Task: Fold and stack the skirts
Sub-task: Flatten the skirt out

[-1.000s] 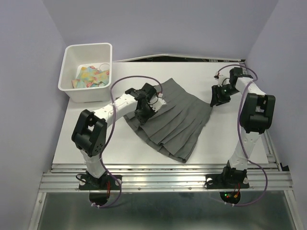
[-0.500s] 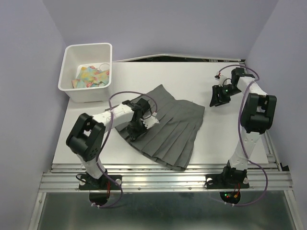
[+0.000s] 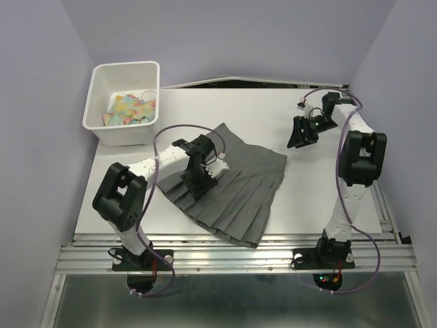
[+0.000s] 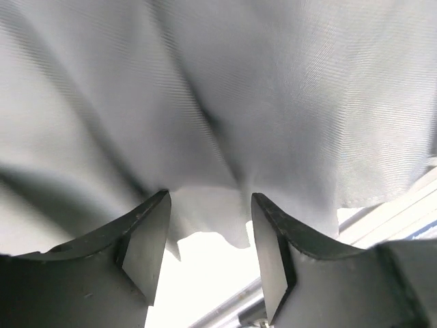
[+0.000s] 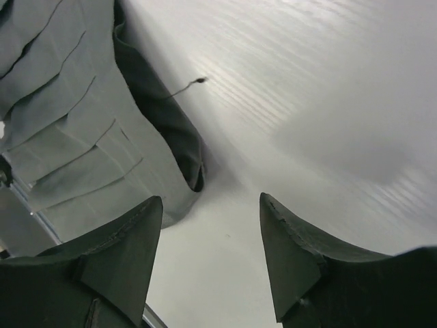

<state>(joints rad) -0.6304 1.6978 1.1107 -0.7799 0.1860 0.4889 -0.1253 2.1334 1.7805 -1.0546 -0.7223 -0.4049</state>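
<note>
One dark grey pleated skirt (image 3: 235, 188) lies spread on the white table (image 3: 321, 195), narrow waist to the upper right and wide hem toward the front. My left gripper (image 3: 199, 179) stands over its left part, open. In the left wrist view the grey cloth (image 4: 273, 102) fills the frame and its edge hangs just past the open gripper (image 4: 208, 205). My right gripper (image 3: 298, 134) hovers open beyond the skirt's far right corner. In the right wrist view the skirt (image 5: 68, 137) lies left of the gripper (image 5: 210, 200), with bare table between its fingers.
A white bin (image 3: 120, 134) holding colourful cloth pieces (image 3: 130, 108) stands at the back left corner. The metal rail (image 3: 232, 256) runs along the table's near edge. Purple walls close in on both sides.
My left gripper dragged the skirt toward the front left, then opened and let go of the cloth. My right gripper moved left and its jaws spread wider.
</note>
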